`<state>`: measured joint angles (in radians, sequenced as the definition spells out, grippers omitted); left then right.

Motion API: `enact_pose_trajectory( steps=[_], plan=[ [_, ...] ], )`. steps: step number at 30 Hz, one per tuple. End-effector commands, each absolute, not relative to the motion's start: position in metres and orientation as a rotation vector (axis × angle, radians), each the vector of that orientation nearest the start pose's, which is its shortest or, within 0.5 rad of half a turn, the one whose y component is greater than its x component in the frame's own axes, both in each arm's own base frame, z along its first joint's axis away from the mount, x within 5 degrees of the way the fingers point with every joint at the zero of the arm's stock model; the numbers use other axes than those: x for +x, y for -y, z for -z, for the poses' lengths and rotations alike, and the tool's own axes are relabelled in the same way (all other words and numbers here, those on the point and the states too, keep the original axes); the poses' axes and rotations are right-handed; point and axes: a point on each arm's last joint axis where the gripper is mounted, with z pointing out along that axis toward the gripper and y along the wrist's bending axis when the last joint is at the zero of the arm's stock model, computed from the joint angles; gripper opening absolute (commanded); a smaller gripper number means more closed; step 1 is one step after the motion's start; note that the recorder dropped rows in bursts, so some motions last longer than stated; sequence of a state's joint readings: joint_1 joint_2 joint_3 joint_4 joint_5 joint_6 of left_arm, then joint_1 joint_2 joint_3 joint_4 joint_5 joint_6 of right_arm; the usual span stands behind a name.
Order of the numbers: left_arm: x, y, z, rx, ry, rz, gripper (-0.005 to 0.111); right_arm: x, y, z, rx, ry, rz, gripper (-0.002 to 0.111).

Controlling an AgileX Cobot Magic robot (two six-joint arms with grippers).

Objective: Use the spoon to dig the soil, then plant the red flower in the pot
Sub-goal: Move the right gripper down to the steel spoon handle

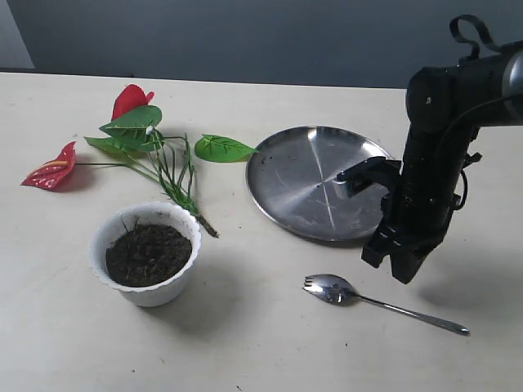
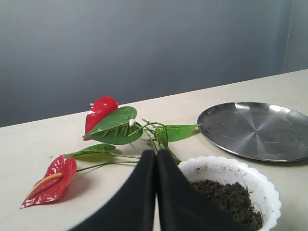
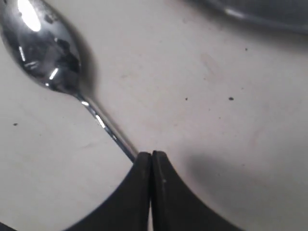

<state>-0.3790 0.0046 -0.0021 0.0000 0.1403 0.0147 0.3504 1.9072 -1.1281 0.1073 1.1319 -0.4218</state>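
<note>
The small white plastic pot with a scalloped rim [image 1: 145,255] stands upright on the pale tabletop [image 1: 261,343], and the dark crumbly soil [image 1: 148,253] fills its mouth. Taking that pot as the landmark, the artificial red flower with glossy red blooms, green leaves and thin dark stems [image 1: 135,143] lies flat on the table just behind it, with the stem ends coming down close to the pot's rim; whether they touch it cannot be told. One bloom sits well behind the pot, the other off to the pot's left in the exterior view. A large round steel plate [image 1: 319,181] rests behind and to the right of the pot.

The small shiny silver metal spoon with short tines [image 1: 331,288] lies on the table to the right of the pot, its bowl towards the pot and its thin handle pointing away.

The black right gripper [image 1: 400,263] hangs over the spoon's handle, on the far side from the pot. In the right wrist view its fingers [image 3: 166,202] are pressed together, tips at the handle; contact cannot be judged.

The black left gripper [image 2: 155,156] appears only in the left wrist view, fingers pressed together, nothing between them, held well above the table.
</note>
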Motion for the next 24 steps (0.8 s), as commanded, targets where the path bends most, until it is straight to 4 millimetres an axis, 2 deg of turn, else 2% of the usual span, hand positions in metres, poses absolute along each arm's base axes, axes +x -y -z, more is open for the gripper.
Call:
enact_pose_trajectory(
  steps=[1, 7, 10, 24],
  plan=[
    [0.052, 0.021, -0.202, 0.317, -1.587, 0.287, 0.001, 0.287, -0.112, -0.137, -1.177, -3.181, -0.132, -0.001],
    [0.052, 0.021, -0.202, 0.317, -1.587, 0.287, 0.001, 0.269, -0.115, -0.124, -1.140, -3.223, -0.301, -0.001],
    [0.052, 0.021, -0.202, 0.317, -1.587, 0.287, 0.001, 0.264, -0.114, -0.120, -1.133, -3.250, -0.318, -0.001],
    [0.052, 0.021, -0.202, 0.317, -1.587, 0.287, 0.001, 0.261, -0.122, -0.121, -1.067, -3.248, -0.462, -0.001]
  ],
)
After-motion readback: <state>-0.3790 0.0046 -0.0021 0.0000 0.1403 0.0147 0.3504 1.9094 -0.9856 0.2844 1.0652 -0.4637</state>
